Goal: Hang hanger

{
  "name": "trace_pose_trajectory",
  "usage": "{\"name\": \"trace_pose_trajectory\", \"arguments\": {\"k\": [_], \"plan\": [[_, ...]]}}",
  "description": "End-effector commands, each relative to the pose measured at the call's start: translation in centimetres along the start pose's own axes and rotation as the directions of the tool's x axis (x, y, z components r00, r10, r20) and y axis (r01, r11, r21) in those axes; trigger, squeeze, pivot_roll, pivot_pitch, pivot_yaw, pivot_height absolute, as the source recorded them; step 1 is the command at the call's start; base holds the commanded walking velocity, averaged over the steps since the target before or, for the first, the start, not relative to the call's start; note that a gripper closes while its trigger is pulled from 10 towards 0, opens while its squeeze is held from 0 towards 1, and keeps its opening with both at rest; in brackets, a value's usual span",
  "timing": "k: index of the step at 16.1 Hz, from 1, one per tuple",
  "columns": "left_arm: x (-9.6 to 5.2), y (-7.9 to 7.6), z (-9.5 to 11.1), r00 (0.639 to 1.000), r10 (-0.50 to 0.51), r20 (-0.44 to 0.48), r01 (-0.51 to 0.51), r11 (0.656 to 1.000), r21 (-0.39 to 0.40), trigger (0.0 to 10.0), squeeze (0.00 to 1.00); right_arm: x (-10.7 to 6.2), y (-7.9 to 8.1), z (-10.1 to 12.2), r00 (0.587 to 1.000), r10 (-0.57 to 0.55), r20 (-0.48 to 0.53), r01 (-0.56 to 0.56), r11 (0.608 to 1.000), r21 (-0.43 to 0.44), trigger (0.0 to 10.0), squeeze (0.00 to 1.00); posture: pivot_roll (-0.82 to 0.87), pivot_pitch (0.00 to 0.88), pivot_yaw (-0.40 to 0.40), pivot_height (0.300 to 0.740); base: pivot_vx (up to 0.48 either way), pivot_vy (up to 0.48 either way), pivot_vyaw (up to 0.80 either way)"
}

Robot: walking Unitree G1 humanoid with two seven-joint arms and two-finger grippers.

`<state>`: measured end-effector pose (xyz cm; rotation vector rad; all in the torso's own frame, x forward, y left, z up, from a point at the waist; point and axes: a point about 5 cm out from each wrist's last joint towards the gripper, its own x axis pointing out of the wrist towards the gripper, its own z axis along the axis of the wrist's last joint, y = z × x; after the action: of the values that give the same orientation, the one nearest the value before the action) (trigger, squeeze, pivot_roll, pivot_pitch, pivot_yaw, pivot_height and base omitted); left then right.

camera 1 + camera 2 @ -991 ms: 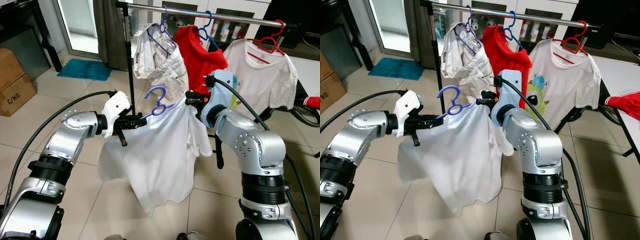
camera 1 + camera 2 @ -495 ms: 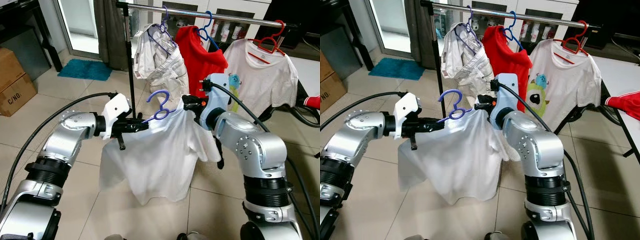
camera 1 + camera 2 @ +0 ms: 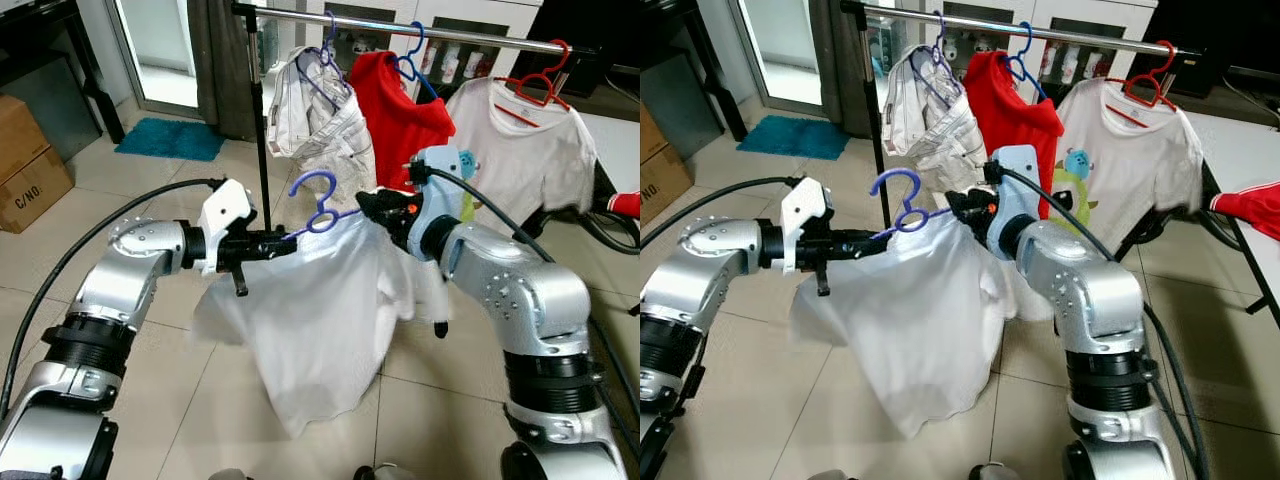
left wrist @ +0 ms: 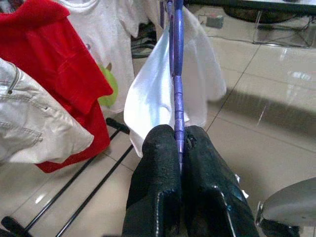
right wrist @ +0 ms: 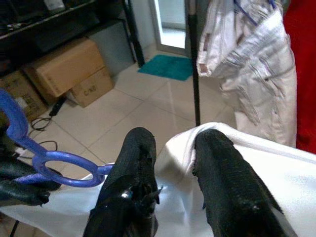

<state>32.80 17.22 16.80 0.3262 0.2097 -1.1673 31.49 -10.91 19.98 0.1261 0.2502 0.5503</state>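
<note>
While both arms reach forward over the tiled floor [image 3: 120, 190], the scene reads as follows.

Hanger: a purple hanger [image 3: 318, 203] sits between the two grippers, below and nearer than the rail, its hook standing upright and free of the rail.
White shirt: a white shirt [image 3: 320, 310] is draped on the purple hanger and hangs down in loose folds towards the floor.
Left gripper: the left gripper [image 3: 268, 243] comes in from the left; in the left wrist view its fingers [image 4: 158, 192] are pressed together on the thin purple bar of the hanger, with no gap left between them.
Right gripper: the right gripper [image 3: 372, 205] comes in from the right at the shirt's right shoulder, just beside the hanger's neck. In the right wrist view its fingers [image 5: 224, 177] stand apart with white cloth between and under them; whether they grip that cloth cannot be told.
Rail: a metal clothes rail [image 3: 470, 37] runs across the far side, on a black upright post [image 3: 259, 110] at its left end.
On the rail, left to right: a pale whitish garment [image 3: 320, 115] on a purple hanger, a red shirt [image 3: 400, 110] on a blue hanger, and a white T-shirt [image 3: 530, 150] with a green cartoon print on a red hanger.
Far left: a teal mat [image 3: 170, 139] lies on the floor by a glass door, and a cardboard box [image 3: 28, 165] stands at the left edge.
</note>
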Motion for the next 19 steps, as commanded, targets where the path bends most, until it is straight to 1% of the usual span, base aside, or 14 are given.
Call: {"name": "trace_pose_trajectory", "arguments": {"k": [1, 3, 4, 6, 8, 10, 12, 13, 14, 15, 16, 17, 18, 19], "plan": [[-0.5, -0.1, 0.7, 0.999, -0.006, 0.031, 0.006, 1.0, 0.021, 0.0, 0.0, -0.5, 0.3, 1.5, 0.997, 0.045, 0.068, -0.042, 0.998, -0.056, 10.0, 1.0, -0.04, 0.0, -0.036, 0.74, 0.0, 0.0, 0.0], [-0.9, 0.0, 0.5, 1.0, -0.001, 0.023, 0.001, 1.0, 0.023, 0.0, 0.0, -1.1, 0.0, 2.3, 0.988, 0.109, 0.106, -0.098, 0.989, -0.108, 10.0, 1.0, -0.04, 0.0, -0.038, 0.74, 0.0, 0.0, 0.0], [-1.4, 0.3, 0.4, 1.0, 0.015, 0.009, -0.016, 1.0, 0.023, 0.0, 0.0, -1.7, -0.5, 2.5, 0.987, 0.126, 0.097, -0.112, 0.984, -0.14, 10.0, 1.0, -0.04, 0.0, -0.04, 0.74, 0.0, 0.0, 0.0], [-2.1, 0.5, 0.2, 1.0, 0.028, -0.008, -0.027, 0.999, 0.028, 0.0, 0.0, -2.9, -1.4, 2.2, 0.987, 0.155, 0.036, -0.145, 0.968, -0.206, 10.0, 1.0, -0.04, 0.0, -0.038, 0.74, 0.0, 0.0, 0.0], [-2.3, 0.6, 0.3, 1.0, 0.026, -0.014, -0.026, 0.999, 0.031, 0.0, 0.0, -3.6, -1.9, 1.9, 0.983, 0.183, -0.003, -0.179, 0.955, -0.237, 10.0, 1.0, -0.05, 0.0, -0.034, 0.74, 0.0, 0.0, 0.0], [-2.4, 0.2, 0.5, 1.0, -0.026, -0.017, 0.027, 0.999, 0.042, 0.0, 0.0, -4.1, -3.0, 1.5, 0.987, 0.151, -0.059, -0.162, 0.938, -0.307, 10.0, 1.0, -0.05, 0.0, -0.03, 0.74, 0.0, 0.0, 0.0], [-2.5, -0.1, 0.6, 0.998, -0.064, -0.017, 0.065, 0.997, 0.046, 0.0, 0.0, -4.4, -3.1, 2.0, 0.983, 0.18, -0.031, -0.18, 0.92, -0.348, 10.0, 1.0, -0.05, 0.0, -0.03, 0.74, 0.0, 0.0, 0.0], [-2.7, -0.3, 0.7, 0.996, -0.09, -0.014, 0.09, 0.995, 0.051, 0.0, 0.0, -4.8, -2.8, 2.5, 0.974, 0.227, -0.01, -0.214, 0.903, -0.373, 10.0, 1.0, -0.05, 0.0, -0.03, 0.74, 0.0, 0.0, 0.0], [-3.2, -0.5, 0.8, 0.99, -0.137, -0.023, 0.138, 0.988, 0.065, 0.0, 0.0, -5.3, -2.2, 3.4, 0.945, 0.325, 0.015, -0.291, 0.864, -0.41, 10.0, 1.0, -0.05, 0.0, -0.03, 0.74, 0.0, 0.0, 0.0], [-3.3, -0.6, 0.8, 0.989, -0.143, -0.025, 0.145, 0.987, 0.067, 0.0, 0.0, -5.4, -2.1, 3.5, 0.942, 0.336, 0.016, -0.299, 0.859, -0.416, 10.0, 1.0, -0.05, 0.0, -0.03, 0.74, 0.0, 0.0, 0.0], [-3.5, -0.7, 1.0, 0.986, -0.167, -0.023, 0.169, 0.983, 0.075, 0.0, 0.0, -5.6, -1.9, 3.6, 0.923, 0.384, -0.017, -0.352, 0.827, -0.439, 10.0, 1.0, -0.05, 0.0, -0.031, 0.74, 0.0, 0.0, 0.0], [-3.8, -1.0, 1.3, 0.98, -0.196, -0.012, 0.197, 0.977, 0.078, 0.0, 0.0, -5.9, -1.7, 3.7, 0.903, 0.427, -0.053, -0.403, 0.795, -0.454, 10.0, 0.95, -0.05, 0.0, -0.035, 0.74, 0.0, 0.0, 0.0], [-4.1, -1.2, 1.6, 0.975, -0.22, 0.003, 0.22, 0.972, 0.079, 0.0, 0.0, -6.1, -1.7, 3.6, 0.891, 0.446, -0.085, -0.431, 0.773, -0.466, 10.0, 0.32, -0.05, 0.0, -0.035, 0.74, 0.0, 0.0, 0.0], [-4.3, -1.4, 1.7, 0.973, -0.229, 0.004, 0.228, 0.97, 0.081, 0.0, 0.0, -6.1, -2.0, 3.6, 0.893, 0.436, -0.11, -0.432, 0.761, -0.484, 10.0, 0.0, -0.05, 0.0, -0.042, 0.74, 0.0, 0.0, 0.0]]}}
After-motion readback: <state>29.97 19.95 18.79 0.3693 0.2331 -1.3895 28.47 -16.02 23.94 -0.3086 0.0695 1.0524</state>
